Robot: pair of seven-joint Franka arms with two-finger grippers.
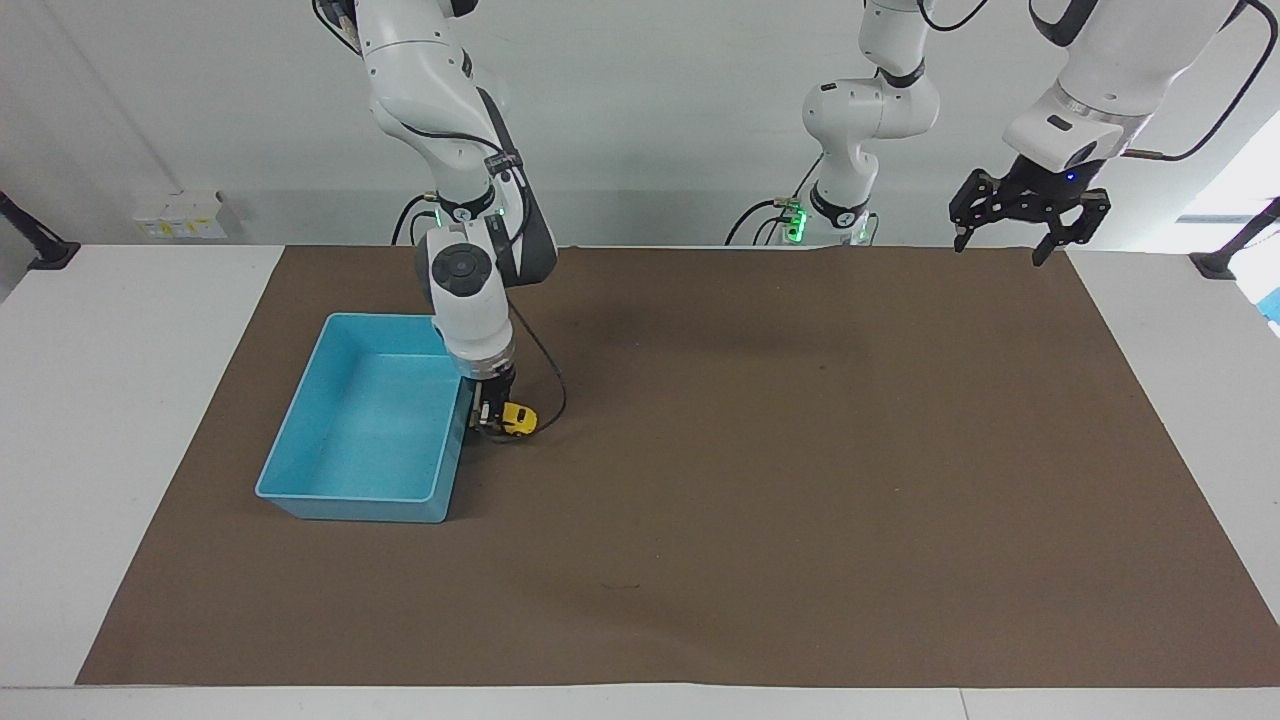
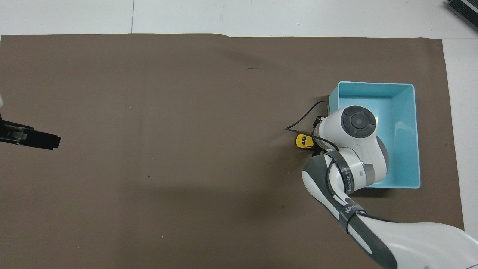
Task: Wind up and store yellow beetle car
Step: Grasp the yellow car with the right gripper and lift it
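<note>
The yellow beetle car (image 1: 519, 418) sits on the brown mat beside the blue bin (image 1: 300, 440), on the side toward the left arm's end. It also shows in the overhead view (image 2: 303, 141). My right gripper (image 1: 489, 416) is low at the mat, right against the end of the car that faces the bin, and the car sticks out from it. In the overhead view the right wrist hides the gripper. My left gripper (image 1: 1021, 232) is open and empty, raised high over the mat at the left arm's end; it also shows in the overhead view (image 2: 44, 139).
The blue bin (image 2: 407, 123) is open-topped and holds nothing. A black cable (image 1: 552, 388) loops from the right wrist down over the mat next to the car. The brown mat (image 1: 800, 480) covers most of the white table.
</note>
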